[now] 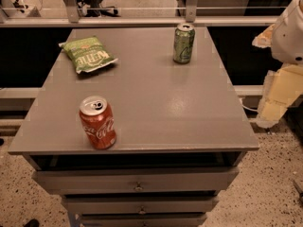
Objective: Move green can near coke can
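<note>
So the pale yellowish gripper [278,96] sits off the right side of the grey drawer table [189,112], and honestly I can't tell if it's open or closed. The green metal drink can [183,43] stands upright at the far edge, well apart from the red Coca-Cola can [97,123] at front left. I'd come in level, grab it mid-body, and steer clear of the flat green chip bag [89,55].
</note>
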Tool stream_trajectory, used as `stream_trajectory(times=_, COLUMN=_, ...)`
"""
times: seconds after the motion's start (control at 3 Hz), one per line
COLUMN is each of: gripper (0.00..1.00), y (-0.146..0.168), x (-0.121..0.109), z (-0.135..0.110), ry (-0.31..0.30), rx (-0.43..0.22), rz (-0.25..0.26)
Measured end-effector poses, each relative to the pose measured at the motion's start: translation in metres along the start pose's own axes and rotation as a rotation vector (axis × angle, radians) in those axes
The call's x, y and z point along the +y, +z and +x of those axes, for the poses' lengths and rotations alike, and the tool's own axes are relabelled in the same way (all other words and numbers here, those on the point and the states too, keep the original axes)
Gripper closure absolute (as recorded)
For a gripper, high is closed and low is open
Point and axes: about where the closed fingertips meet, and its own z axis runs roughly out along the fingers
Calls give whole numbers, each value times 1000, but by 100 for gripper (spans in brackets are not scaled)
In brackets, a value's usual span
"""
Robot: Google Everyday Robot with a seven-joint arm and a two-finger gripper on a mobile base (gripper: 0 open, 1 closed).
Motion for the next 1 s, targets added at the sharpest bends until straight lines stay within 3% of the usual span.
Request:
stream_trajectory(times=0.33, gripper=0, y=0, x=0, z=0, ry=0, rx=0, rz=0)
stream_trajectory(times=0.67, gripper=0, y=7, x=-24, z=-4, ry=8, rx=-61, rz=42)
stream_trajectory(times=1.0, gripper=0, y=23, x=-74, z=-14, ry=6, rx=-185, rz=114)
